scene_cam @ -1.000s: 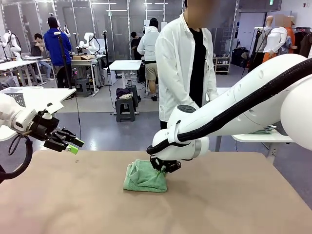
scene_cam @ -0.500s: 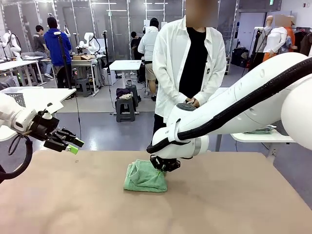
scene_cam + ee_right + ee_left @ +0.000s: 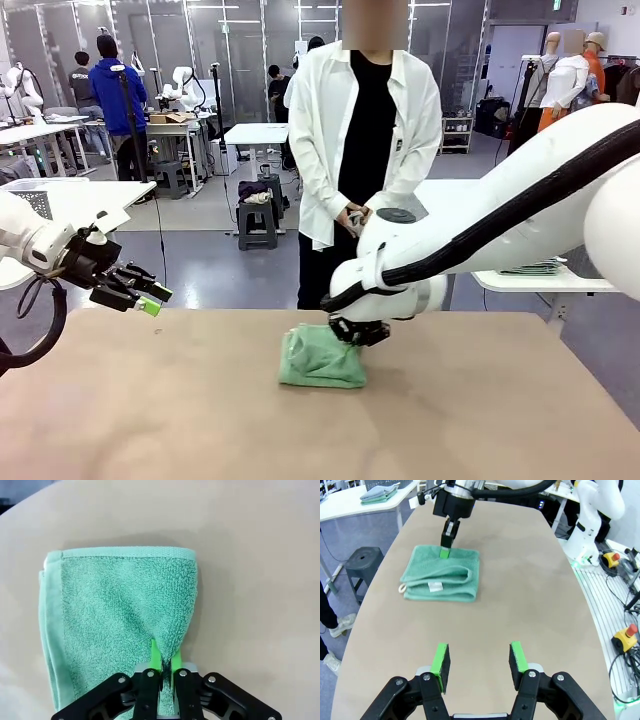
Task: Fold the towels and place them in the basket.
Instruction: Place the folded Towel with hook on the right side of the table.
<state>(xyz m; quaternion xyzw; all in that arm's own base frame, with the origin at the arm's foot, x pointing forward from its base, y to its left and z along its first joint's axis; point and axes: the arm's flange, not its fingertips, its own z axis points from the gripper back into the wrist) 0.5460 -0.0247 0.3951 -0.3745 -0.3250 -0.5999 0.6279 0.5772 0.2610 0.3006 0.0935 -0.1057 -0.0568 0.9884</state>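
At the far left of the front view, the left claw [image 3: 155,300] hangs above the table's [image 3: 480,420] left edge, well apart from the towel [image 3: 320,362]. Its own camera adds what the front angle leaves unclear: the left claw [image 3: 478,652] stands with its green pads [image 3: 441,661] wide apart and nothing but bare table [image 3: 530,590] between them.

That view also looks along the table at the towel [image 3: 442,575], a flat, folded sea-green block. It picks out a small white label [image 3: 436,586] and a pale loop [image 3: 402,588] on the layered edge, which from the front is just a blur of folds.

Mid-table in the front view, the towel lies just near of the person [image 3: 365,120], who stands at the far edge in a white coat with hands [image 3: 355,216] clasped. The right claw [image 3: 352,335] reaches in from the right to the towel's far right corner, where the wrist hides its fingers.

The left wrist view shows the right claw [image 3: 446,550] pointing down, with a green pad touching the towel's far edge. Its own camera settles the grip. The right claw [image 3: 164,662] is all but closed, pinching a raised ridge of terry close to one corner of the towel [image 3: 115,610], whose stitched hem runs along the opposite end.

On the white side table [image 3: 100,192] at the far left sits a pale perforated thing [image 3: 35,203]. I cannot tell whether it is a basket, or what it holds.
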